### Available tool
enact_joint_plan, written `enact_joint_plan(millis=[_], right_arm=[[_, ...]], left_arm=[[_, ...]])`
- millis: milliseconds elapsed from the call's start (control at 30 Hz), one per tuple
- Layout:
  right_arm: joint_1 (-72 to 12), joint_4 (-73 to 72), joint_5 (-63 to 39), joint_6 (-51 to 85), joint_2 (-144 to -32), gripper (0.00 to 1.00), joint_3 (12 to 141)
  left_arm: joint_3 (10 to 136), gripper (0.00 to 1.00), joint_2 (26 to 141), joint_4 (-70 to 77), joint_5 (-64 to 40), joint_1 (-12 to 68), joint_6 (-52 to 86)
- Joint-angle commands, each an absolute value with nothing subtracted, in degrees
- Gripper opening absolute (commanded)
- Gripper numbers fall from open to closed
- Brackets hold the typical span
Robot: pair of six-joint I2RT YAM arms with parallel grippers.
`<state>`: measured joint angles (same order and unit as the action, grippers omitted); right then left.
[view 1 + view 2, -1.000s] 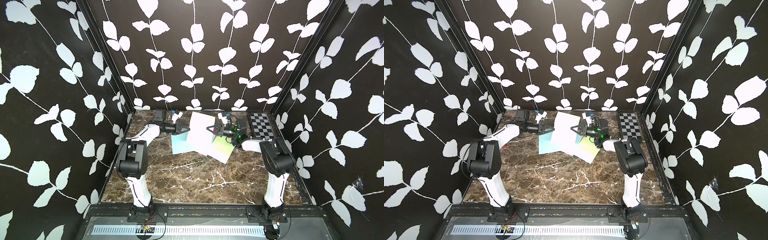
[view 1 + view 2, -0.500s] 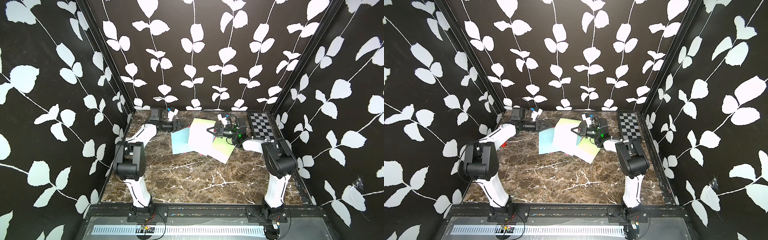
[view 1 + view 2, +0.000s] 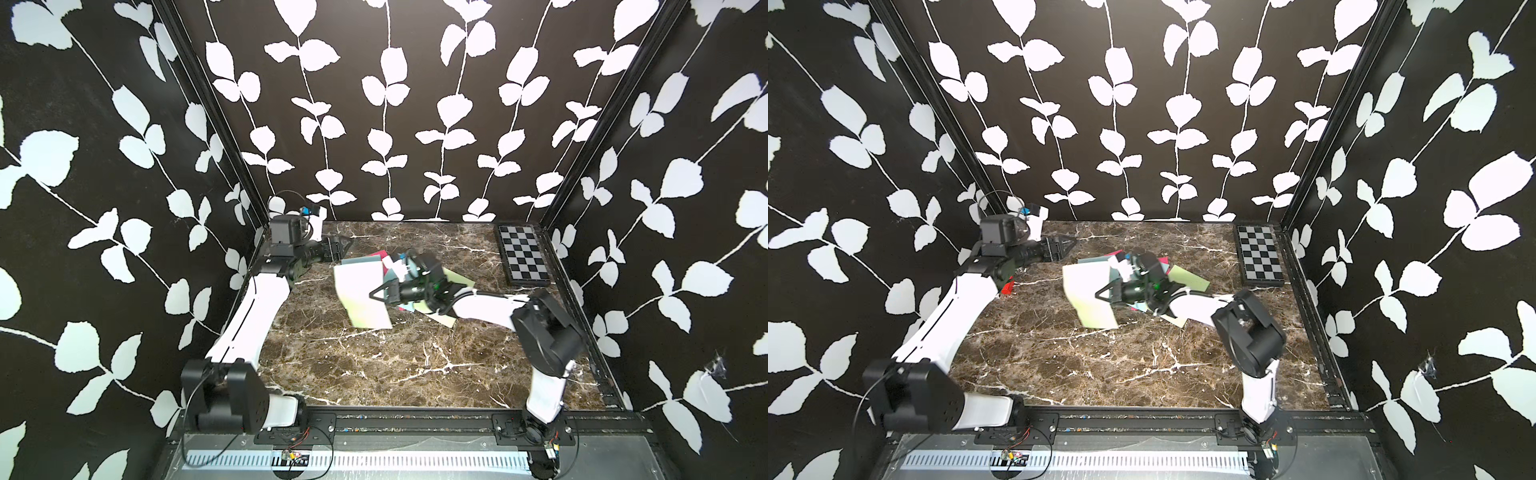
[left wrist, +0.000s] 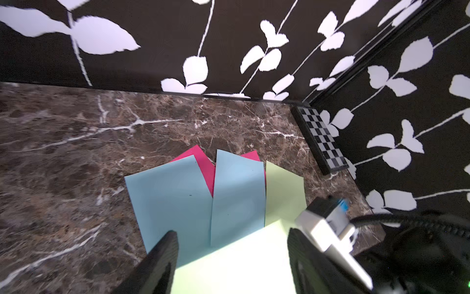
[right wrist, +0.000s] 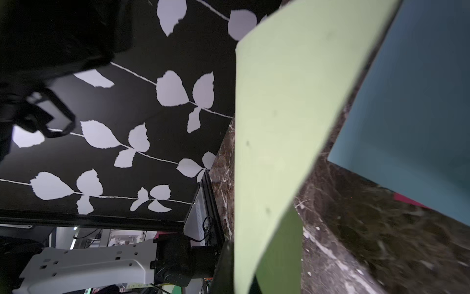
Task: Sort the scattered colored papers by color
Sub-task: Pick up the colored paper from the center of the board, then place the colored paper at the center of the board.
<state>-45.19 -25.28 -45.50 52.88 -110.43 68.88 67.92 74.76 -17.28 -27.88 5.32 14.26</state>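
My right gripper is shut on one edge of a light green paper, which hangs tilted over the marble floor. Behind it the other colored papers lie overlapped: two light blue sheets, magenta pink sheets under them, and another light green sheet. My left gripper is open at the back left, just off the back left corner of the pile, with nothing in it.
A black-and-grey checkerboard lies against the back right wall. A small red block sits by the left wall under my left arm. Black leaf-patterned walls close in three sides.
The left gripper has let go of the light green sheet, opened and drawn back to the left. The right gripper has carried the sheet forward and left, and the sheet has tipped downward.
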Motion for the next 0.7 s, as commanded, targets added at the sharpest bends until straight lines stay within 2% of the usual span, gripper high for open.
enact_joint_plan(millis=[0, 133, 333, 667], right_arm=[[-49.3, -28.7, -40.5, 58.6, -115.3, 0.0, 75.8], [-52.0, -36.0, -37.3, 67.4, -122.1, 0.0, 81.3], [-53.2, -45.0, -30.5, 81.0, -130.7, 0.0, 79.2], [-58.8, -36.4, -29.4, 80.8, -130.2, 0.0, 76.7]], left_arm=[[64.3, 0.75, 70.0, -16.4, -20.8, 5.4, 14.1], [62.3, 0.78, 65.6, -17.3, -19.0, 5.5, 13.3], [60.2, 0.81, 63.5, -17.6, -19.1, 5.5, 13.4], [60.0, 0.81, 65.0, -15.8, -20.7, 5.4, 14.5]])
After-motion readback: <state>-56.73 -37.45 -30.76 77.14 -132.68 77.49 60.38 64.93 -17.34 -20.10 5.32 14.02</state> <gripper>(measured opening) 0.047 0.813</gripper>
